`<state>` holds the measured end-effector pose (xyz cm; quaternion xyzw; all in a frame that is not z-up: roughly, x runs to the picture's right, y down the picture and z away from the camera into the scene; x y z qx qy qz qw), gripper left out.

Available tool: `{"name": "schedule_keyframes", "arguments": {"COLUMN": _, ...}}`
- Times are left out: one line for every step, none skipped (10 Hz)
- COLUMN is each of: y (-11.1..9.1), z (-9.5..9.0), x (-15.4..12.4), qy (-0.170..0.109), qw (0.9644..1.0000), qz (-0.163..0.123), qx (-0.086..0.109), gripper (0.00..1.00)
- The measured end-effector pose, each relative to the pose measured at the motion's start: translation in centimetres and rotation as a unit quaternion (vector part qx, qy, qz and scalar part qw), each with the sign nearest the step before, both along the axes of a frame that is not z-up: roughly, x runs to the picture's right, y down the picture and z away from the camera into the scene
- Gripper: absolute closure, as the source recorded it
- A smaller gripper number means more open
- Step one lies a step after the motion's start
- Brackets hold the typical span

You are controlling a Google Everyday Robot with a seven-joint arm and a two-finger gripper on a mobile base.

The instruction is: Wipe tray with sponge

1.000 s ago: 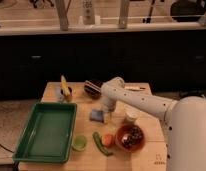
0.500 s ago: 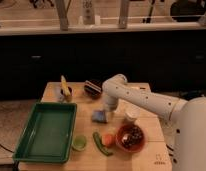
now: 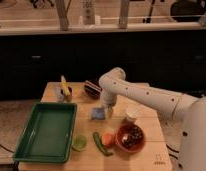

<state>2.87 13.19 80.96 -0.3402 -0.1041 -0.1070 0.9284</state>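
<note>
Above the table (image 3: 152, 134), the gripper (image 3: 108, 111) is seen right at the sponge (image 3: 97, 114), just right of the tray (image 3: 46, 131); whether it's clamped can't be told.

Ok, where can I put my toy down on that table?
Bare table: between the tray and the sponge, and right of the bowl. The tray's inside is bare too. Crowded: around the bowl, green cup, and the pincer at the sponge.
</note>
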Motion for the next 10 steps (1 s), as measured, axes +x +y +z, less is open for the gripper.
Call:
{"name": "schedule_keyframes", "arguments": {"y": 0.3, "z": -0.2, "x": -0.2, "qy": 0.002, "qw": 1.0, "qz": -0.006, "qx": -0.001, "gripper": 0.88}}
{"name": "schedule_keyframes", "arguments": {"y": 0.6, "z": -0.2, "x": -1.1, "qy": -0.002, "qw": 0.9999, "qz": -0.015, "qx": -0.001, "gripper": 0.88}}
{"name": "schedule_keyframes", "arguments": {"y": 0.5, "z": -0.4, "x": -2.0, "qy": -0.007, "qw": 0.9998, "qz": -0.021, "qx": 0.0, "gripper": 0.88}}
{"name": "schedule_keyframes", "arguments": {"y": 0.2, "z": -0.9, "x": -2.6, "qy": -0.007, "qw": 0.9995, "qz": -0.029, "qx": -0.001, "gripper": 0.95}}
{"name": "schedule_keyframes", "arguments": {"y": -0.3, "z": -1.7, "x": -3.6, "qy": -0.009, "qw": 0.9992, "qz": -0.039, "qx": 0.0, "gripper": 0.98}}
{"name": "schedule_keyframes", "arguments": {"y": -0.7, "z": -2.4, "x": -4.8, "qy": -0.013, "qw": 0.9989, "qz": -0.045, "qx": 0.0, "gripper": 0.98}}
{"name": "schedule_keyframes", "arguments": {"y": -1.0, "z": -3.0, "x": -5.1, "qy": -0.013, "qw": 0.9986, "qz": -0.052, "qx": -0.001, "gripper": 0.98}}
{"name": "schedule_keyframes", "arguments": {"y": -0.8, "z": -3.1, "x": -5.4, "qy": -0.012, "qw": 0.9982, "qz": -0.059, "qx": -0.002, "gripper": 0.98}}
{"name": "schedule_keyframes", "arguments": {"y": -0.6, "z": -3.0, "x": -5.9, "qy": -0.014, "qw": 0.9979, "qz": -0.063, "qx": -0.003, "gripper": 0.98}}
{"name": "schedule_keyframes", "arguments": {"y": -0.1, "z": -2.8, "x": -6.8, "qy": -0.016, "qw": 0.9973, "qz": -0.072, "qx": -0.003, "gripper": 0.98}}
